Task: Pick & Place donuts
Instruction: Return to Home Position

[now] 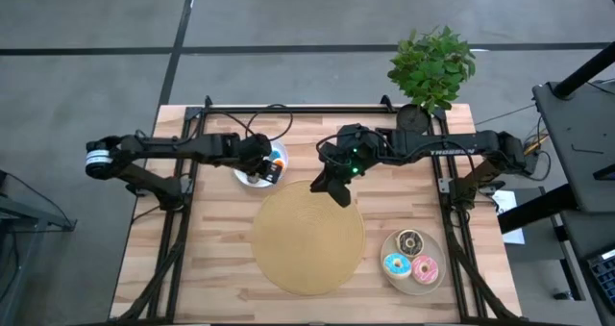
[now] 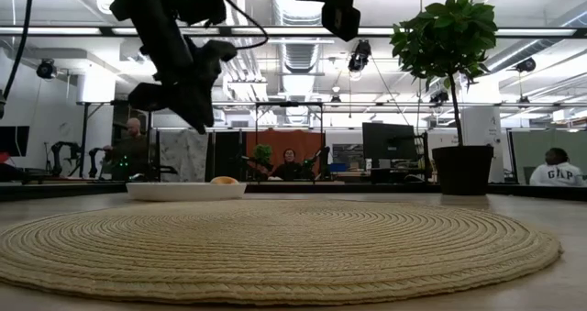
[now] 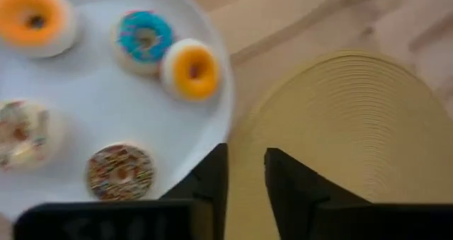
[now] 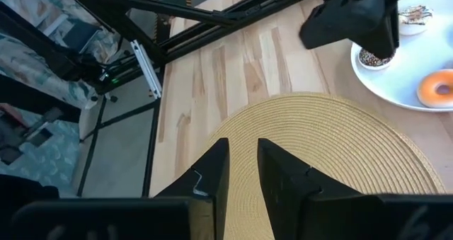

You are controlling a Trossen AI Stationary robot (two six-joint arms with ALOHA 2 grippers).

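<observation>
Left of the woven mat (image 1: 307, 238), the white plate (image 3: 92, 98) holds at least five small donuts (image 3: 191, 70); right of it, the beige plate (image 1: 434, 247) holds three larger donuts (image 1: 424, 266), so placing looks finished. All lie flat, holes up, with no long axis. Left gripper (image 3: 245, 155), by that mat's edge, and right gripper (image 4: 243, 148), over it, show jaws slightly apart, seemingly empty.

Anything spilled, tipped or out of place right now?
Nothing stands out. The small donuts lie flat inside the white plate, the three iced donuts in the beige plate. The left gripper and right gripper hold nothing.
</observation>
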